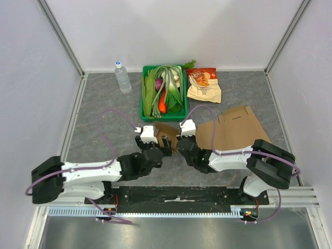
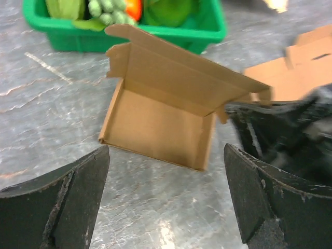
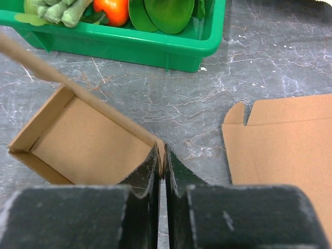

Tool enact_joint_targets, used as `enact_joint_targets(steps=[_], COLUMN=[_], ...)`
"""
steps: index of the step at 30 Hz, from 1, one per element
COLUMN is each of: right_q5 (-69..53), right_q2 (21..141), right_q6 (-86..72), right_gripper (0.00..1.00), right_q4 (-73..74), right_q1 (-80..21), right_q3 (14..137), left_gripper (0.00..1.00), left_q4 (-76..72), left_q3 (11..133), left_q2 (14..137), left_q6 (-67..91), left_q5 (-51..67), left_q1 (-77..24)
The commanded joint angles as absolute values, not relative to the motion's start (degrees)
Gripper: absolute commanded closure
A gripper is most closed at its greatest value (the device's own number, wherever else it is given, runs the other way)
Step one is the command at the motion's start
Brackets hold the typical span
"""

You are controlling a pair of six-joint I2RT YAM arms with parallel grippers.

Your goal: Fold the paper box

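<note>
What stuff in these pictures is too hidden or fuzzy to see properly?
Top view: the paper box is partly covered by the left gripper and right gripper.
Left wrist view: the right gripper is a dark blur; the green bin is cut by the top edge.
Right wrist view: the flat cardboard runs off the right edge.
Top view: print on the snack bag is too small to read.

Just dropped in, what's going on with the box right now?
Both arms are at the paper box, which sits in front of the green bin. It is partly folded: the base and side walls are up, and one long flap stands open. The right gripper is pinched shut on a corner of one wall. The left gripper is open, facing the box and holding nothing. A flat cardboard sheet lies to the right, untouched.
</note>
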State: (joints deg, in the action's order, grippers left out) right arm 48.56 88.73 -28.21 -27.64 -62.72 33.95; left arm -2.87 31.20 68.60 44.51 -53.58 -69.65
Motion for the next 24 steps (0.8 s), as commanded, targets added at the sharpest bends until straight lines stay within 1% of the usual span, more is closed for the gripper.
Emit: enact_joint_targets(steps=[1, 2, 3, 4, 5, 6, 8, 9, 10, 11, 12, 15, 16, 18, 19, 21, 22, 24], right_q5=[43.10, 41.33, 38.96, 36.41, 31.25, 28.68, 22.54, 19.19, 16.99, 11.22, 9.34, 4.51, 3.96, 0.11, -1.39, -2.54, -2.98, -4.12], right_q2=[85.87, 84.65, 84.03, 83.59, 82.63, 82.44, 81.66, 81.48, 81.30, 81.39, 81.73, 82.88, 83.05, 83.76, 83.85, 83.23, 83.15, 83.14], right_q6=[-24.97, -24.53, -23.91, -21.82, -20.40, -19.09, -16.88, -16.44, -16.26, -15.56, -14.86, -13.36, -13.45, -13.62, -13.71, -13.36, -13.19, -12.49], right_gripper=[0.89, 0.89, 0.89, 0.90, 0.90, 0.90, 0.95, 0.99, 1.00, 1.00, 1.00, 1.00, 1.00, 1.00, 1.00, 1.00, 1.00, 1.00], right_q4=[-24.88, -24.61, -24.61, -24.52, -24.09, -23.56, -20.84, -20.74, -20.22, -20.04, -19.43, -17.76, -17.23, -17.40, -18.01, -18.89, -19.51, -19.16], right_q1=[-60.56, -59.16, -58.37, -56.62, -55.99, -55.29, -52.75, -51.43, -48.98, -47.82, -46.86, -44.83, -43.87, -42.28, -41.41, -41.14, -40.87, -40.34], right_q3=[35.16, 35.07, 34.89, 34.81, 34.89, 35.15, 36.21, 36.12, 36.21, 36.38, 36.91, 37.71, 37.79, 37.62, 37.01, 36.39, 35.95, 36.12], left_gripper=[0.05, 0.07, 0.08, 0.12, 0.14, 0.15, 0.14, 0.12, 0.07, 0.06, 0.05, 0.04, 0.06, 0.10, 0.15, 0.20, 0.24, 0.26], left_q4=[-12.05, -11.69, -11.86, -12.65, -12.92, -13.18, -14.75, -15.98, -16.69, -20.18, -22.30, -29.86, -31.01, -33.03, -33.92, -36.81, -37.96, -38.50], left_q3=[24.29, 22.78, 19.20, 17.51, 16.27, 14.35, 13.01, 12.66, 13.00, 13.36, 13.79, 13.63, 13.97, 14.94, 15.03, 15.12, 15.12, 15.20], left_q2=[53.84, 50.83, 48.36, 46.16, 41.62, 40.09, 37.98, 38.93, 40.50, 42.52, 47.67, 54.20, 55.53, 57.64, 58.09, 59.32, 60.28, 61.25], left_q6=[34.70, 35.76, 36.29, 36.12, 35.51, 34.81, 33.75, 33.05, 32.44, 32.17, 31.91, 31.56, 30.33, 28.31, 27.60, 26.64, 26.37, 25.49], left_q5=[-37.07, -33.87, -30.97, -24.50, -21.30, -17.09, -13.03, -6.40, -2.76, 1.54, 9.06, 12.03, 14.91, 16.69, 16.96, 18.88, 19.68, 18.47], left_q1=[-65.58, -61.30, -59.17, -56.71, -52.17, -50.21, -44.51, -42.30, -40.10, -35.81, -34.03, -30.07, -29.19, -27.60, -27.16, -25.49, -24.79, -23.56])
